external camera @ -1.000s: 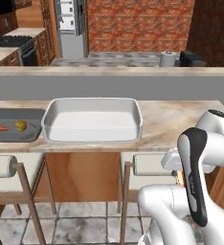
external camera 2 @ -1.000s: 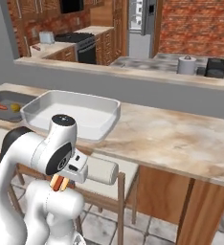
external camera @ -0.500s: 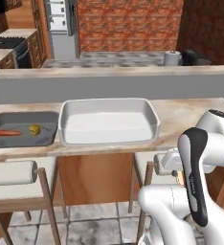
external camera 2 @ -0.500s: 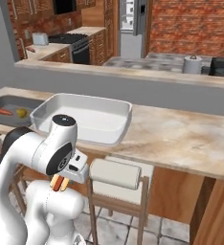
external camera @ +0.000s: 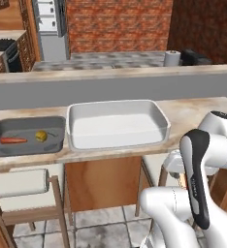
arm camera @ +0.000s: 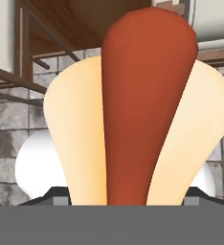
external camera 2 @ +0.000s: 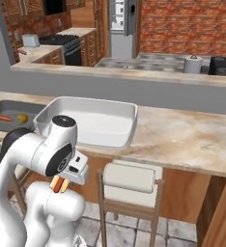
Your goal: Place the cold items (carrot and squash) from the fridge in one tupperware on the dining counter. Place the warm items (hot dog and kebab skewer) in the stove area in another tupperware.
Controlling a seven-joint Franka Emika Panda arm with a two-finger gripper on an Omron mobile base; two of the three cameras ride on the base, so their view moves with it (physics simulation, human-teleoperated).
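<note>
I see the hot dog (arm camera: 147, 110) filling the center of my hand view, pinched between the gripper (external camera 2: 60, 184) fingers. The white tupperware (external camera: 116, 124) sits mid-frame; the grey one (external camera: 27, 135) apparently holds carrot (external camera: 12, 140) and squash (external camera: 41, 136).

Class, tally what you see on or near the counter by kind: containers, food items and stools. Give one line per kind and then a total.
Containers: 2, the white tub and the grey tub
Food items: 3, the carrot, the squash and the hot dog held in the jaws
Stools: 2, the left stool and the right stool
Total: 7
</note>
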